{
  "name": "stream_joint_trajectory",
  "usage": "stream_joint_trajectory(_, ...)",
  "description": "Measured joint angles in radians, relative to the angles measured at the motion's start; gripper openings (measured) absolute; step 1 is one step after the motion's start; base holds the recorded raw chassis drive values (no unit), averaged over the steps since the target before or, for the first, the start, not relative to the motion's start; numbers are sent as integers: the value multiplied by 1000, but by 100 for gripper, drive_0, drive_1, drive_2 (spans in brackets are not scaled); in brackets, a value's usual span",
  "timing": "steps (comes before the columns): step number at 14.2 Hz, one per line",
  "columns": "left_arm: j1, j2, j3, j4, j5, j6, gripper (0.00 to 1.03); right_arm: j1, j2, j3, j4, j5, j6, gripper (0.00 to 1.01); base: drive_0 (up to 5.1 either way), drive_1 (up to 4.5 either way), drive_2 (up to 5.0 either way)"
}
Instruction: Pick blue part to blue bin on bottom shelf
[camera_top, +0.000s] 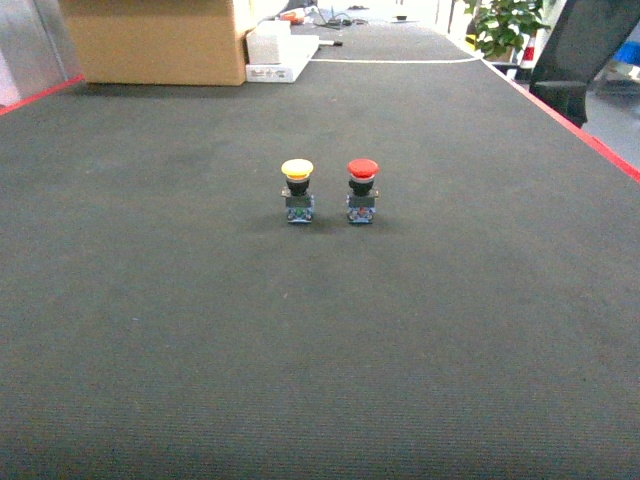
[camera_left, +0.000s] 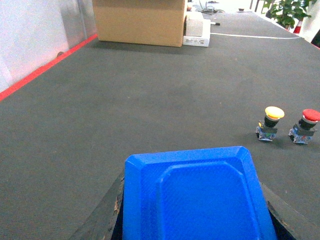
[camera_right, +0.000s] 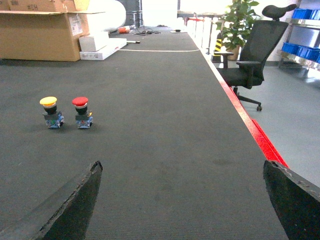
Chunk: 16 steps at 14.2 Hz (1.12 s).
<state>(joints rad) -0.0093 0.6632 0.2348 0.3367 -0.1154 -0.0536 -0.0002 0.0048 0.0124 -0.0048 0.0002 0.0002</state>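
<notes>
A large blue part (camera_left: 197, 195) with chamfered corners fills the bottom of the left wrist view. My left gripper (camera_left: 192, 200) is shut on it, and a dark finger (camera_left: 102, 220) shows on each side. It hangs above the dark table mat (camera_left: 125, 100). My right gripper (camera_right: 182, 167) is open over bare mat, nothing between its fingers (camera_right: 75, 205). Blue bins (camera_right: 305, 12) sit on shelving at the far right of the right wrist view; which shelf level they are on I cannot tell. Neither gripper shows in the head view.
A yellow push button (camera_top: 297, 189) and a red push button (camera_top: 361, 189) stand side by side mid-table. A cardboard box (camera_top: 160, 40) and white boxes (camera_top: 280, 55) are at the back left. A red strip (camera_right: 250, 125) marks the table's right edge, with an office chair (camera_right: 250, 65) beyond.
</notes>
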Motion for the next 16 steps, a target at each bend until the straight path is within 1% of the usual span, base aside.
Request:
stream_joint_trajectory(4,0,0,0,0,0,-1,45,0,0,0,0,0,0,98,0,0,0)
stream_joint_trajectory(11,0,2,0,0,0,-1,45,0,0,0,0,0,0,98,15,-418,447)
stream_joint_trajectory(16,0,-2,0,0,0,-2,45,0,0,0,3,0,0,98,0,0,0)
